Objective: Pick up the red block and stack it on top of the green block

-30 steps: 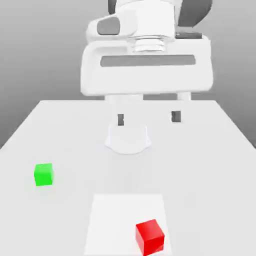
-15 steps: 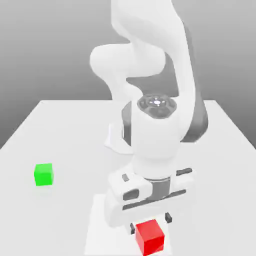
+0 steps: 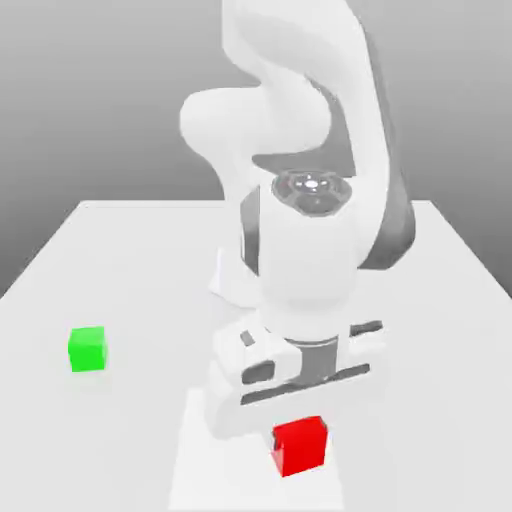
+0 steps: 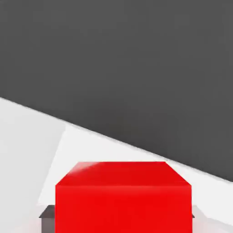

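Red block (image 3: 300, 446) | we judge it light, stiff, hardly slippery | best held by opposite sides | our jaws narrowed, clamping it

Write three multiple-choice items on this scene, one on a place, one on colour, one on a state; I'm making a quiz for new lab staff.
1. Where is the green block in the exterior view?
A) In front of the red block
B) Toward the view's left
C) On the red block

2. What colour is the block at the hand?
A) Green
B) Blue
C) Red

3. What state is the hand in?
A) Gripping a block
B) Wide open and empty
C) Shut on nothing

Key:
1 B: the green block sits on the table well toward the exterior view's left.
2 C: the block between the fingers is the red block.
3 A: the hand's fingers close on opposite sides of the red block.
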You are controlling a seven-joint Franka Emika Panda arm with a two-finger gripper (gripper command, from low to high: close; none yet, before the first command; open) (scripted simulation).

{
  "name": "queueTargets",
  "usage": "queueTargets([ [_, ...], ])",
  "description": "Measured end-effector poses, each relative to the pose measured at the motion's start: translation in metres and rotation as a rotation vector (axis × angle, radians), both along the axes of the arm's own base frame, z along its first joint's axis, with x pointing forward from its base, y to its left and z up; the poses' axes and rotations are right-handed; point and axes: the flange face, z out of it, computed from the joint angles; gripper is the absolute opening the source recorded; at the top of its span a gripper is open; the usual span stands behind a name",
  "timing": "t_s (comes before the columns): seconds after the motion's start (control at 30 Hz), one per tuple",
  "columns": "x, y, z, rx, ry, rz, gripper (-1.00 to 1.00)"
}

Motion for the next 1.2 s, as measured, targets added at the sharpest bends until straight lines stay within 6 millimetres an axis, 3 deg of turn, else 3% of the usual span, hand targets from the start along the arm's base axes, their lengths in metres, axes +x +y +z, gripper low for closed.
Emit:
queueTargets([
  [0.13, -0.028, -0.09, 0.018, -0.039, -0.004, -0.091, -1.0],
  [0.27, -0.071, -0.16, 0.031, -0.058, 0.0, -0.164, -1.0],
  [0.53, -0.168, -0.236, 0.037, -0.03, 0.011, -0.243, -1.0],
  [0.7, -0.233, -0.261, 0.027, 0.026, 0.006, -0.299, -1.0],
  [0.73, -0.238, -0.263, 0.024, 0.035, 0.003, -0.302, -1.0],
  [0.97, -0.237, -0.265, 0.002, 0.053, -0.01, -0.299, -1.0],
  [1.2, -0.24, -0.264, -0.032, 0.047, -0.004, -0.301, -1.0],
])
